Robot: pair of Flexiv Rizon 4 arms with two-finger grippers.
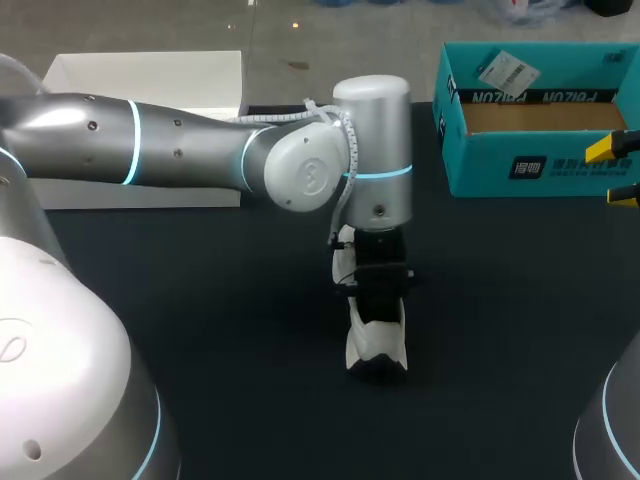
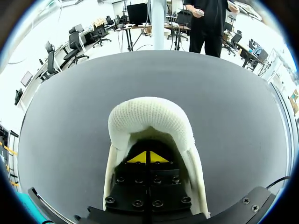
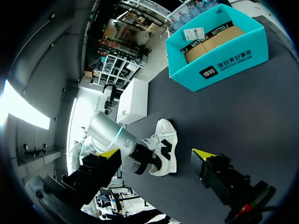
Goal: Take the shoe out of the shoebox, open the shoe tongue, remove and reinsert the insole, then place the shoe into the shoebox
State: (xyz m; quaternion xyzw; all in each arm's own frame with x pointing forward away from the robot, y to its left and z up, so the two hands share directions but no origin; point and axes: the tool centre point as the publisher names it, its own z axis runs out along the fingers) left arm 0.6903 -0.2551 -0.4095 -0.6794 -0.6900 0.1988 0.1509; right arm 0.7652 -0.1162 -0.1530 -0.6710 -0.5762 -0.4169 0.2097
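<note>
A white sneaker with black markings stands on the black table near the middle. My left arm reaches over from the left, and its gripper points down into the shoe's opening. In the left wrist view the yellow tips are pressed together inside the shoe, behind its white padded rim; nothing shows between them. The teal shoebox stands open at the back right. My right gripper hovers open at the right edge, just in front of the box. From the right wrist, the shoe lies well ahead of the open gripper.
A white box sits at the back left, partly behind my left arm. Brown paper lines the inside of the shoebox. Bare black tabletop surrounds the shoe on all sides.
</note>
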